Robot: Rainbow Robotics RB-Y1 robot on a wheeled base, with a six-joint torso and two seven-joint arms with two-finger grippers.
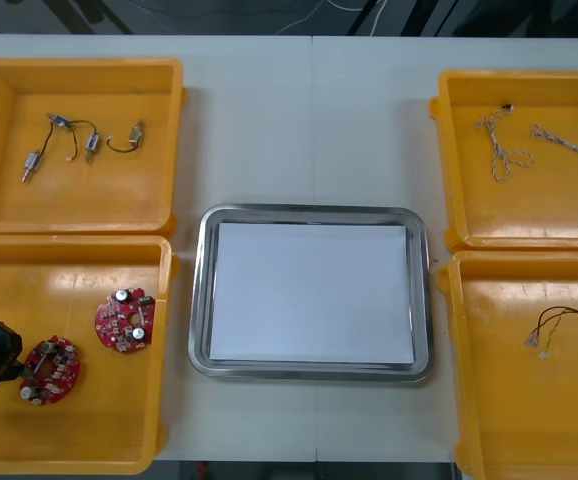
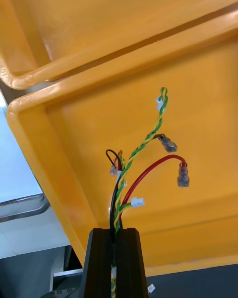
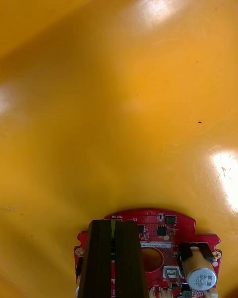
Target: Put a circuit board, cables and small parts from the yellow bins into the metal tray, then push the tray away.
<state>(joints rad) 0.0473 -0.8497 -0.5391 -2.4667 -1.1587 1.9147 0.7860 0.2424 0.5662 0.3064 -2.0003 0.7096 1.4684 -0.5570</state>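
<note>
Clamping a red and yellow cable between its black fingers, the right gripper hangs over the near right bin, the yellow one just right of the metal tray on the robot's side. The fingers stand apart only by the bundle's thickness. Twisted yellow-green, red and black strands rise out of them and fan above the bin floor, with small connectors at their tips. The metal tray lies at the middle of the table, white inside.

Just left of the tray, in the near left bin, the left gripper sits over a round red circuit board. Its fingers are pressed together with a hairline slit between them, lying across the board's face beside a silver capacitor. Whether they pinch any part of the board I cannot tell. A second circuit board lies flat in the same bin, closer to the tray and apart from the first.

The far left bin, beyond it on the tray's left, holds small metal parts with short black cables. The far right bin, on the tray's right, holds twisted pale cables.
</note>
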